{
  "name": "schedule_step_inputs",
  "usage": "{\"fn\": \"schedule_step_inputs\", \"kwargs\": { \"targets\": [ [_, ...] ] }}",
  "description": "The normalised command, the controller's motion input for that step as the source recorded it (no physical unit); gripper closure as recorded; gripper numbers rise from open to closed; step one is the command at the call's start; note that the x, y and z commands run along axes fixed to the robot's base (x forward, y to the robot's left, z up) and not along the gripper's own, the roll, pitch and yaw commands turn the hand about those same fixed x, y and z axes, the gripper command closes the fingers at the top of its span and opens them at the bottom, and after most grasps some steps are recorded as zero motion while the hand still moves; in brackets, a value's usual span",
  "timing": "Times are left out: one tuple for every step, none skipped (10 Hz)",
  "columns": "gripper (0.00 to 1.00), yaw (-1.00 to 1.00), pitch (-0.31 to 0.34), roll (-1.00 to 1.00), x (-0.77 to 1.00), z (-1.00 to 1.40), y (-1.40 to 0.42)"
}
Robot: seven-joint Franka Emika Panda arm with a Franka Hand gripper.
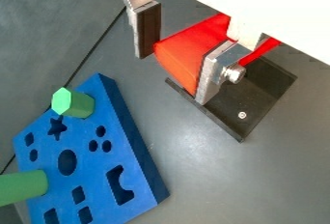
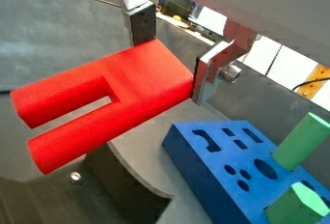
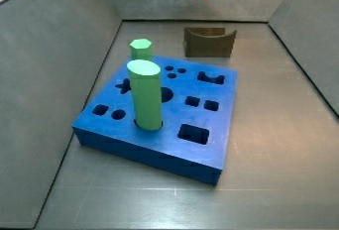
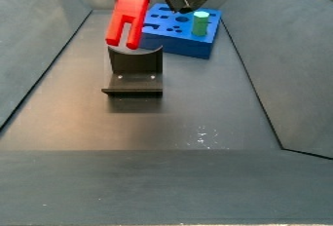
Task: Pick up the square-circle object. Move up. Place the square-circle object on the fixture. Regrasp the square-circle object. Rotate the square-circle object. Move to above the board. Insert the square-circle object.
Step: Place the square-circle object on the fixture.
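Red square-circle object [image 2: 96, 98] is clamped in the gripper [image 2: 175, 49], silver fingers [image 1: 146, 27] pressed on either side of its blocky end, forked end sticking out; held in the air above the fixture [image 4: 134, 72], not touching it in a side view; blue board [image 3: 157, 115] w/ two green cylinders [image 3: 145, 95] lies apart on the grey surface [image 3: 265, 174].

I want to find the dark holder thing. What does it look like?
Start at the big blue board with green cylinders. Beyond it stands the fixture, under the gripper holding the red square-circle object. It's the only dark block, with a U-shaped notch on top.
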Motion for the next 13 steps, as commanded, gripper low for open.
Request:
{"fn": "schedule_step_inputs", "kwargs": {
  "targets": [
    [1.0,-0.09,0.239,-1.0,0.13,-1.0,0.14],
    [1.0,-0.14,0.247,-0.92,0.14,-1.0,0.14],
    [1.0,-0.17,0.214,-0.76,0.15,-1.0,0.13],
    [1.0,-0.2,0.14,-0.52,0.15,-1.0,0.14],
    [1.0,-0.21,0.106,-0.4,0.15,-1.0,0.14],
    [1.0,-0.2,0.047,-0.23,0.17,-1.0,0.13],
    [1.0,-0.19,0.018,-0.16,0.16,-0.92,0.14],
    [1.0,-0.19,-0.009,-0.1,0.13,-0.84,0.19],
    [1.0,-0.19,-0.009,-0.1,0.13,-0.84,0.19],
    [1.0,-0.18,-0.027,-0.08,0.12,-0.81,0.23],
    [1.0,-0.18,-0.032,-0.08,0.13,-0.8,0.23],
    [1.0,-0.17,-0.034,-0.07,0.12,-0.77,0.24],
    [1.0,-0.14,-0.034,-0.07,0.11,-0.76,0.25]
  ]
}}
